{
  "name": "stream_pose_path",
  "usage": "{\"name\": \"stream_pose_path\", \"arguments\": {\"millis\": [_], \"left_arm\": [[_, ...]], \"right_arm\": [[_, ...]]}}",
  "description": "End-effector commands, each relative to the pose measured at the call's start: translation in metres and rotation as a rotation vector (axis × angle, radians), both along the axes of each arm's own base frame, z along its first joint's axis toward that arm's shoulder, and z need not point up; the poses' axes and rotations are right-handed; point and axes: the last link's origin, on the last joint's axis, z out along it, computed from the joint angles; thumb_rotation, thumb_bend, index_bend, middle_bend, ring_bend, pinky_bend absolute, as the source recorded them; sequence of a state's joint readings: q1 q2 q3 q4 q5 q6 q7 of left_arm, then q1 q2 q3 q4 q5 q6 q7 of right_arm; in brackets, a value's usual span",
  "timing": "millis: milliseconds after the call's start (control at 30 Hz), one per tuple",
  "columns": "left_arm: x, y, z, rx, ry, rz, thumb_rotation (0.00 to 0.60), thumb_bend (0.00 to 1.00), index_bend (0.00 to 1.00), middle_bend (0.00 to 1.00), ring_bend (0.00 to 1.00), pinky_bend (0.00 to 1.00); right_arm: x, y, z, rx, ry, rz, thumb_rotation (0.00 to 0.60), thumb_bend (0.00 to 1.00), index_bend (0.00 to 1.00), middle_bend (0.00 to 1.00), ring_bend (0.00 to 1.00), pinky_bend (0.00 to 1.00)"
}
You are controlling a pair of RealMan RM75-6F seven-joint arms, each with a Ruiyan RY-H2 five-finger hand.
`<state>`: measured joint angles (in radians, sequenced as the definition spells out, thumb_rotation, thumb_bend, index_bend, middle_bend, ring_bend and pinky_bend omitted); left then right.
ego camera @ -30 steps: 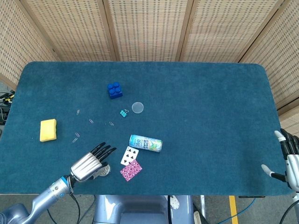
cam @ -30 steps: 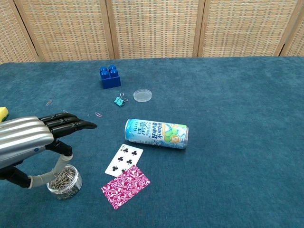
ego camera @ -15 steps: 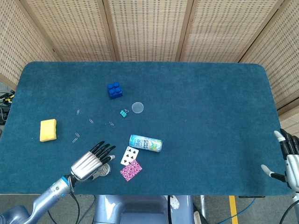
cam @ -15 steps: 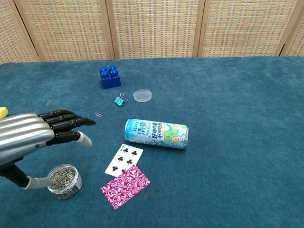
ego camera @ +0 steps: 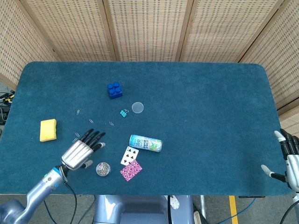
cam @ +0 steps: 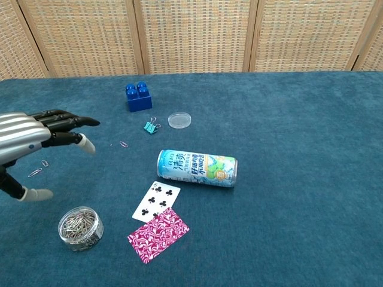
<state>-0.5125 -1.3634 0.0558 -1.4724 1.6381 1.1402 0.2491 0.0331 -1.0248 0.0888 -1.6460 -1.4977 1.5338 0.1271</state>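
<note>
My left hand (ego camera: 80, 150) (cam: 33, 140) hovers open above the near left of the blue table (ego camera: 201, 107), fingers spread, holding nothing. A small clear cup of paper clips (ego camera: 103, 169) (cam: 80, 228) stands free just to its right and nearer the front edge. My right hand (ego camera: 288, 158) hangs open off the table's right front corner, holding nothing; the chest view does not show it.
A drink can (ego camera: 145, 143) (cam: 197, 168) lies on its side mid-table, with two playing cards (ego camera: 131, 162) (cam: 157, 216) in front of it. Blue brick (ego camera: 114, 90), clear lid (ego camera: 137, 108), teal binder clip (ego camera: 124, 113), yellow sponge (ego camera: 48, 129) and loose paper clips (ego camera: 76, 136) lie further left and back.
My left hand opened its pinch above the paper-clip cup and rose, drawing back to the left. The cup stays standing on the table. The right hand has not moved.
</note>
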Motion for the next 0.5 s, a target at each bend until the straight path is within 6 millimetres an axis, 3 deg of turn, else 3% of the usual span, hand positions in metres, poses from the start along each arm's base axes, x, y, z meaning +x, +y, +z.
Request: {"name": "stream_pose_path", "arguments": {"millis": [33, 100, 267, 500], "left_arm": [[-0.024, 0.032, 0.014, 0.077, 0.009, 0.09, 0.6, 0.32, 0.31, 0.0, 0.0, 0.0], [-0.039, 0.046, 0.018, 0.105, 0.013, 0.143, 0.6, 0.37, 0.34, 0.0, 0.0, 0.0], [-0.066, 0.063, 0.021, 0.128, 0.007, 0.236, 0.6, 0.4, 0.42, 0.0, 0.0, 0.0], [-0.083, 0.077, 0.012, 0.125, 0.02, 0.293, 0.6, 0.41, 0.43, 0.0, 0.0, 0.0]], "right_arm": [[0.0, 0.0, 0.0, -0.001, 0.0, 0.0, 0.6, 0.0, 0.04, 0.0, 0.0, 0.0], [0.0, 0.0, 0.0, 0.0, 0.001, 0.0, 0.6, 0.0, 0.04, 0.0, 0.0, 0.0], [0.001, 0.0, -0.003, 0.008, 0.008, 0.001, 0.6, 0.0, 0.04, 0.0, 0.0, 0.0], [0.002, 0.0, -0.005, 0.013, 0.013, 0.0, 0.6, 0.0, 0.04, 0.0, 0.0, 0.0]]}}
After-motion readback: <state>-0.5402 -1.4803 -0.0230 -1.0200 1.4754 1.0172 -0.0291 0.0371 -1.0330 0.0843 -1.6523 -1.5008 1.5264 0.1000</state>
